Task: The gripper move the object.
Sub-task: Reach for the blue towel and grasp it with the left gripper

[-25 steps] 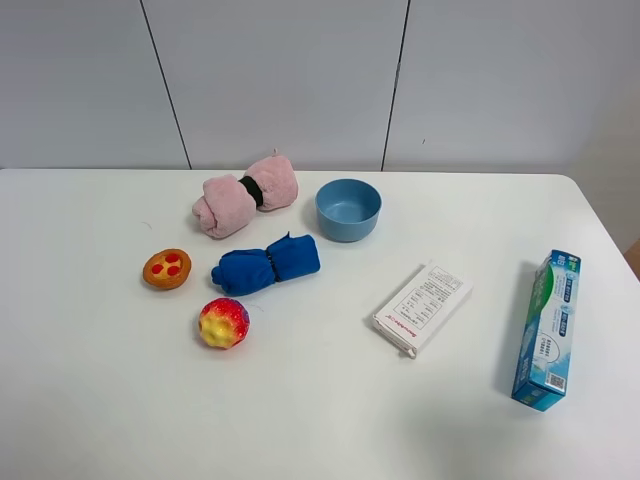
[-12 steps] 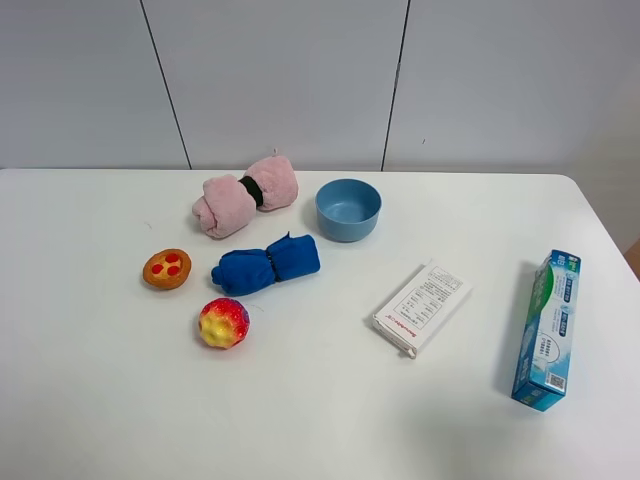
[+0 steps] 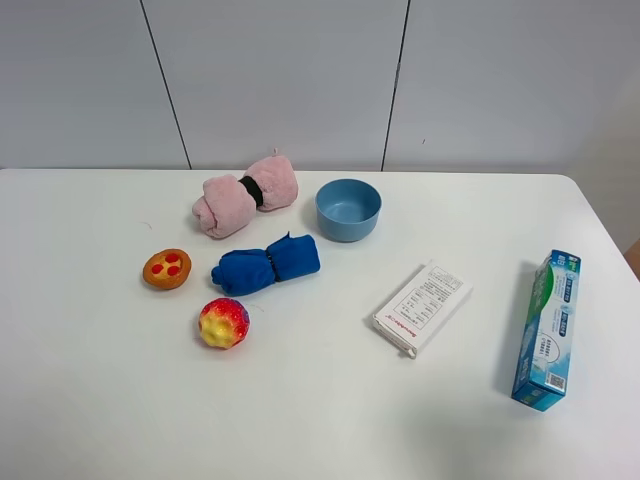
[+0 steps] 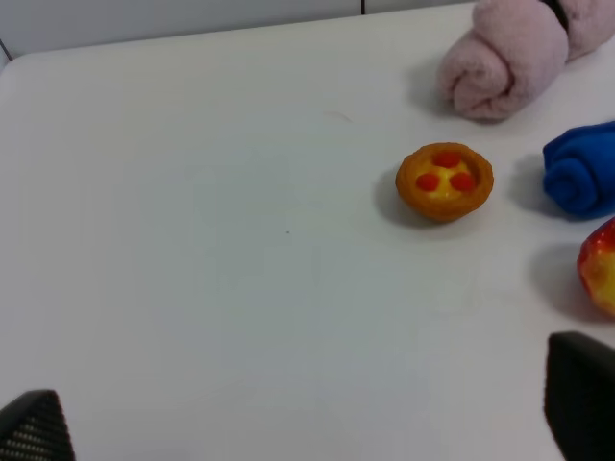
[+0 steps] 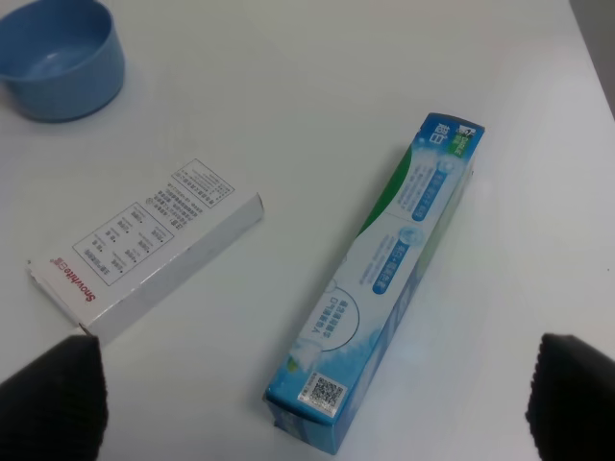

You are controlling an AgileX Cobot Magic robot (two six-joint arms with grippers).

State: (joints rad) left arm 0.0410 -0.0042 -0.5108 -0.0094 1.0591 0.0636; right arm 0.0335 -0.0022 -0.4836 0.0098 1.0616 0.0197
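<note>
On the white table [image 3: 110, 400] lie a rolled pink towel [image 3: 245, 192], a blue bowl [image 3: 348, 209], a rolled blue cloth [image 3: 266, 264], a small orange tart [image 3: 166, 268], a red-yellow toy fruit [image 3: 223, 322], a white box [image 3: 422, 306] and a blue toothpaste box [image 3: 546, 328]. Neither arm shows in the exterior view. My left gripper [image 4: 307, 418] is open and empty, off from the tart [image 4: 444, 181]. My right gripper [image 5: 314, 392] is open and empty above the toothpaste box [image 5: 384, 279], with the white box [image 5: 144, 252] beside it.
A white panelled wall [image 3: 300, 80] stands behind the table. The toothpaste box lies close to the table's right edge [image 3: 612, 240]. Bare table surface spreads at the front left and between the white box and the toy fruit.
</note>
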